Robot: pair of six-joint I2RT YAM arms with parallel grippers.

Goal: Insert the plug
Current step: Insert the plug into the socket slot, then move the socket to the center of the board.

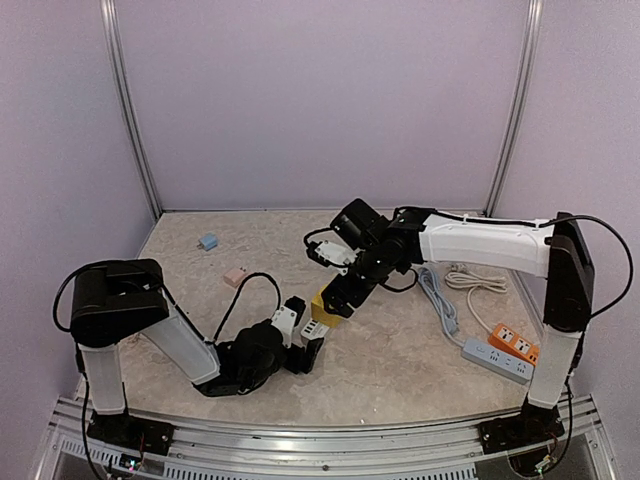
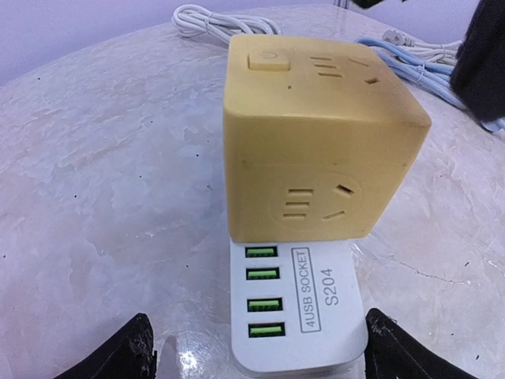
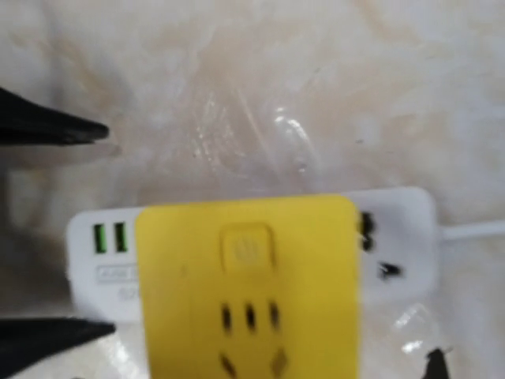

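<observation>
A yellow cube socket (image 2: 316,134) stands with its plug side down on a white 4-USB power strip (image 2: 316,308). It also shows in the top view (image 1: 324,303) and from above in the right wrist view (image 3: 248,292). My left gripper (image 2: 256,343) is open, its fingers (image 2: 118,355) on either side of the strip's USB end. The right finger is at the strip's edge and the left one is apart from it. My right gripper (image 1: 345,288) hovers just above and behind the cube, open and not touching it. Only one fingertip (image 3: 434,363) shows in its wrist view.
A grey power strip (image 1: 497,360) with an orange one (image 1: 515,343) lies at the right. A coiled white cable (image 1: 475,278) and a grey cable (image 1: 440,300) lie beside them. A small blue block (image 1: 208,241) and a pink one (image 1: 236,277) lie at the back left.
</observation>
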